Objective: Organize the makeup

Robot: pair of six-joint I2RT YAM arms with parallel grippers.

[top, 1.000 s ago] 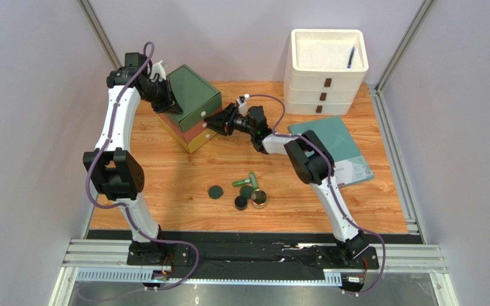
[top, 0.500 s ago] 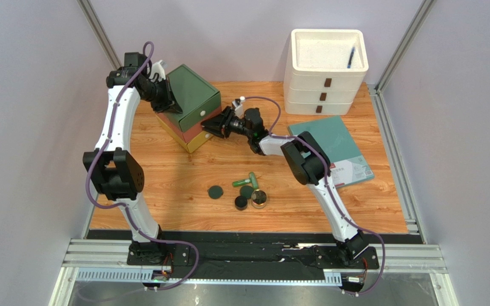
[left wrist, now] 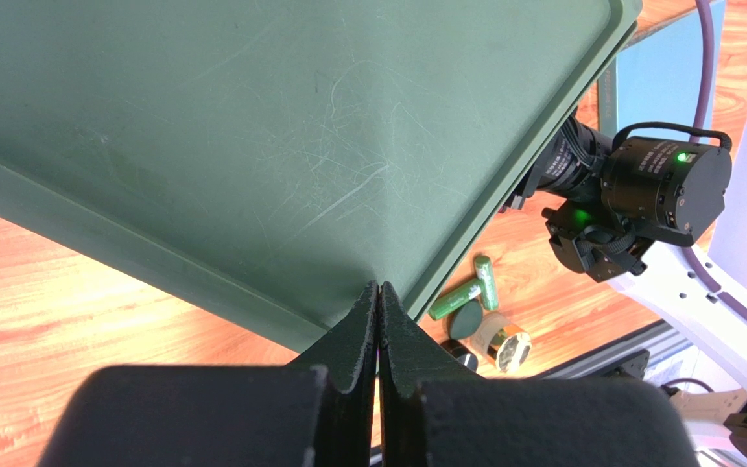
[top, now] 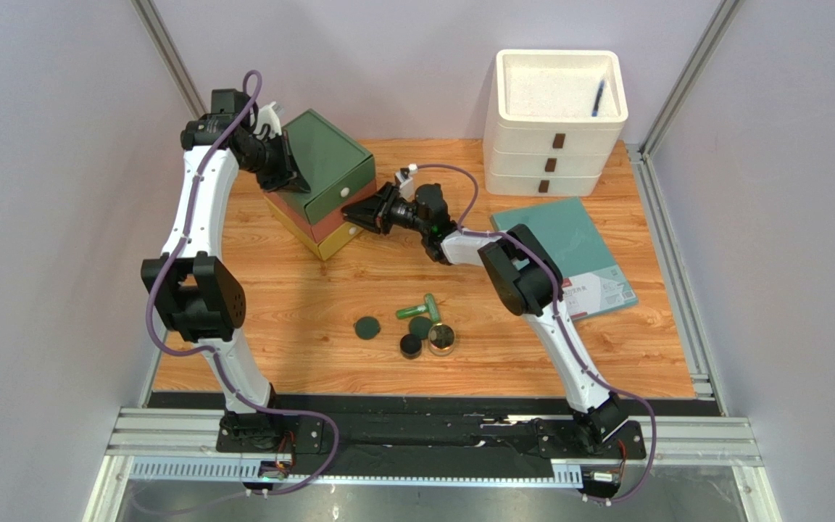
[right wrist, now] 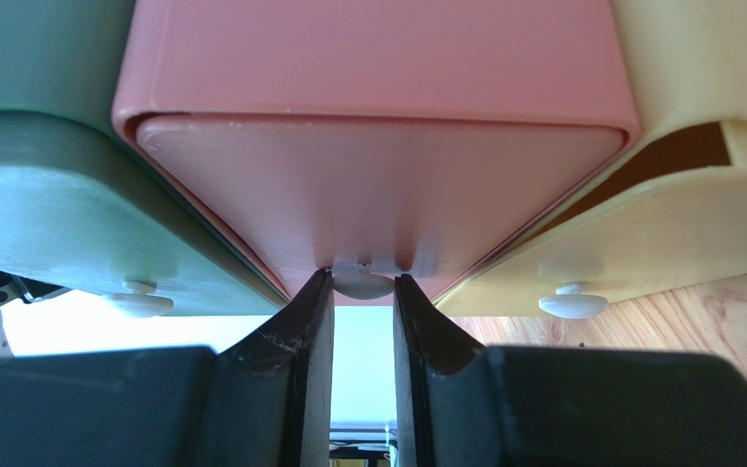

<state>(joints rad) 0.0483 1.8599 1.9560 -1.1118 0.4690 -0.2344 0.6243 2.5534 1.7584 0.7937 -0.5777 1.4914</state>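
The makeup lies on the table in front: two bright green tubes, a dark green compact, a dark jar and a gold-rimmed jar. The tubes and gold-rimmed jar also show in the left wrist view. No clear bottles are in view. My left gripper is shut, its tips on the top of the green drawer box. My right gripper is shut on the white knob of the pink drawer.
The small drawer stack is green over pink over yellow; the yellow drawer stands slightly ajar. A white drawer unit at the back right holds a blue pen in its top tray. A teal book lies under the right arm.
My right gripper has moved left up to the drawer stack and now has the pink drawer's knob between its fingers. The left arm has not moved.
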